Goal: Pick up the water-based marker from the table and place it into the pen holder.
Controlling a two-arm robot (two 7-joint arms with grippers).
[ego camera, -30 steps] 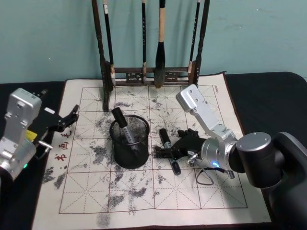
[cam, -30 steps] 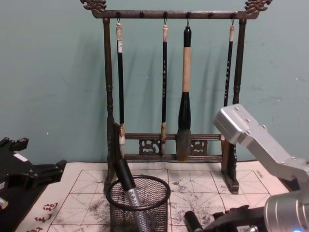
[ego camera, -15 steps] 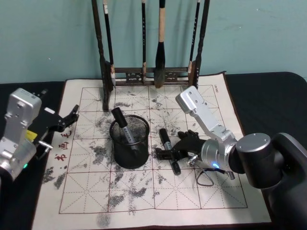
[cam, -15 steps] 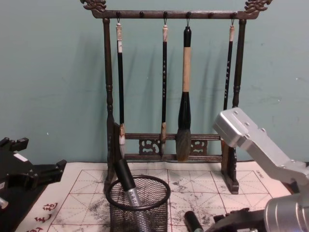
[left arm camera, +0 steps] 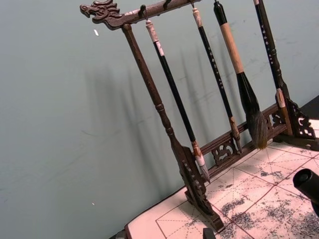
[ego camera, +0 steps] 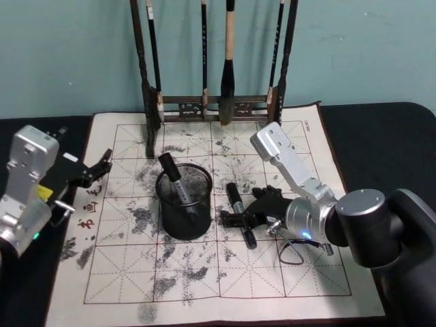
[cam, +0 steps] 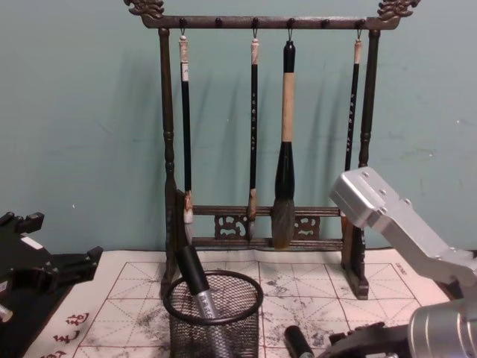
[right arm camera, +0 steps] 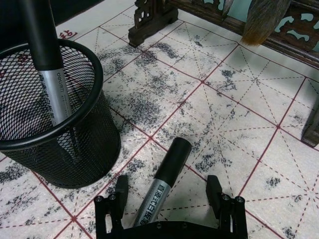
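Note:
A black-and-silver water-based marker [ego camera: 240, 212] lies on the ink-stained grid mat, just right of the pen holder [ego camera: 184, 204], a black wire-mesh cup. Another marker [ego camera: 170, 176] stands tilted inside the cup. My right gripper [ego camera: 240, 208] is low over the mat, open, with one finger on each side of the lying marker. In the right wrist view the marker [right arm camera: 162, 181] lies between the fingers [right arm camera: 119, 191], not touching either, with the pen holder [right arm camera: 75, 124] close beside it. My left gripper [ego camera: 95, 174] hangs open at the mat's left edge, holding nothing.
A tall dark wooden brush rack [ego camera: 218, 105] with several hanging brushes stands at the back of the mat [ego camera: 204, 272], close behind the cup. The mat's near half is bare. Black tabletop [ego camera: 381, 136] surrounds the mat.
The right arm has shifted only slightly, staying around the marker on the mat. The marker, the cup and the left arm have not moved.

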